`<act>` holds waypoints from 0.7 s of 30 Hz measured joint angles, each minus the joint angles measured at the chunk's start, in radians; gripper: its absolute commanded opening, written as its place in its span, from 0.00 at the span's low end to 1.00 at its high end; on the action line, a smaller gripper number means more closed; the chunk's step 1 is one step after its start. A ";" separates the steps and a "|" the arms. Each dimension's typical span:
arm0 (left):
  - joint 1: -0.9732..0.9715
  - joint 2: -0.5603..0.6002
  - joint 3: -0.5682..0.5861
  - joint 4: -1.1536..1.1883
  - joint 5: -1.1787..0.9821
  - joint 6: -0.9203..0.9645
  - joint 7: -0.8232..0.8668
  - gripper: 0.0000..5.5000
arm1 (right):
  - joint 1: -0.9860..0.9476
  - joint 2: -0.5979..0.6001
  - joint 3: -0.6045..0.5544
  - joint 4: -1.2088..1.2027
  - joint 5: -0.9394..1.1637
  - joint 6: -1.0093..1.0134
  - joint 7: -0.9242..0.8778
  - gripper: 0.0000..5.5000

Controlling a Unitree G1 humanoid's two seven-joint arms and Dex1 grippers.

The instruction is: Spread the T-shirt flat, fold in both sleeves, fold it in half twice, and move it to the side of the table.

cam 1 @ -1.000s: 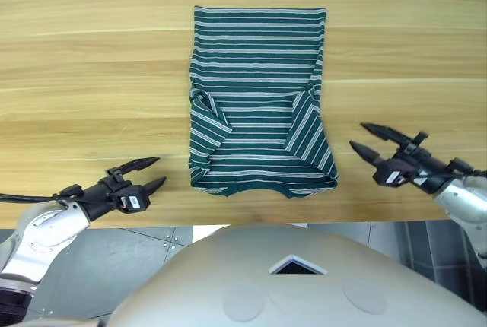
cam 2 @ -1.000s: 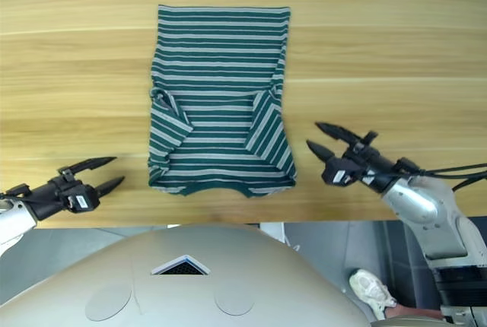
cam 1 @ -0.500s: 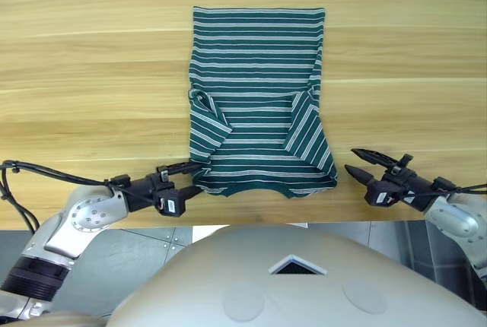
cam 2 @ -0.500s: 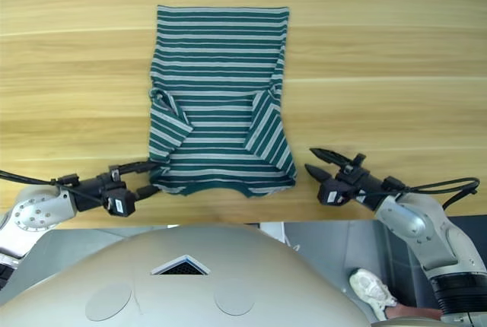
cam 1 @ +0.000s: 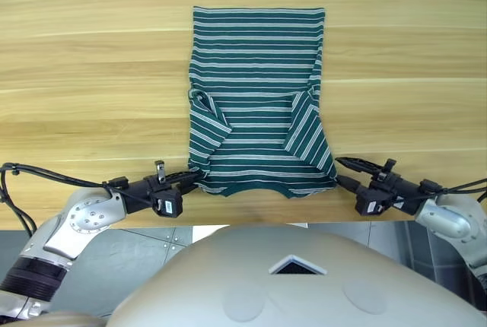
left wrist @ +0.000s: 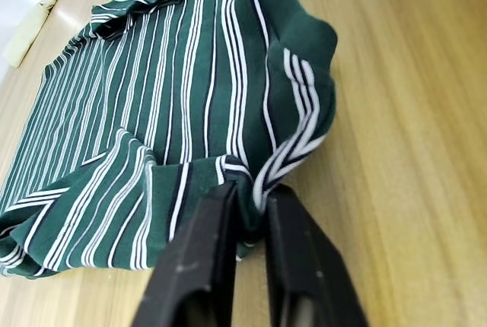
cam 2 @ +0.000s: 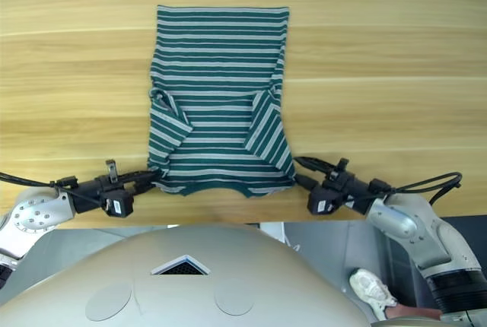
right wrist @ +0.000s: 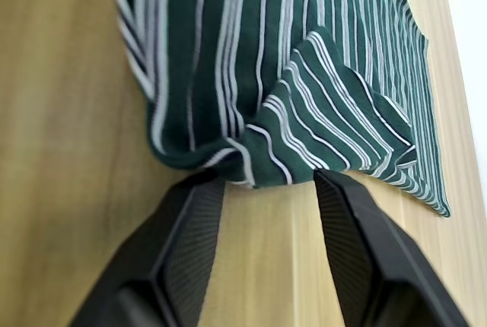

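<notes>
T-shirt [cam 1: 259, 91], green w/ white stripes, lies flat mid-surface [cam 1: 91, 76], sleeves already folded in, collar end by the surface's near edge. Left pincer [left wrist: 247, 207], at that edge, is clenched on the shirt's left near corner. Right pincer [right wrist: 266, 181], same edge, is released: fingers straddle the right near corner, not nipping it. Fabric looks light, soft, limp; prob. sags btwn holds & layers may slide. Best hold: both near corners, thru all layers, so tucked sleeves don't spill.
</notes>
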 measured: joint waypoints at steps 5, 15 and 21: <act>-0.001 0.000 -0.002 0.003 -0.001 0.000 0.000 0.00 | 0.025 -0.013 -0.011 -0.022 0.001 0.000 0.004 0.40; -0.006 0.000 -0.007 0.004 -0.003 0.000 -0.002 0.00 | -0.035 -0.025 0.039 0.002 -0.004 -0.016 0.013 0.28; -0.008 0.000 -0.010 0.006 -0.006 -0.001 -0.002 0.00 | -0.064 -0.003 0.068 0.029 -0.015 -0.017 0.012 0.08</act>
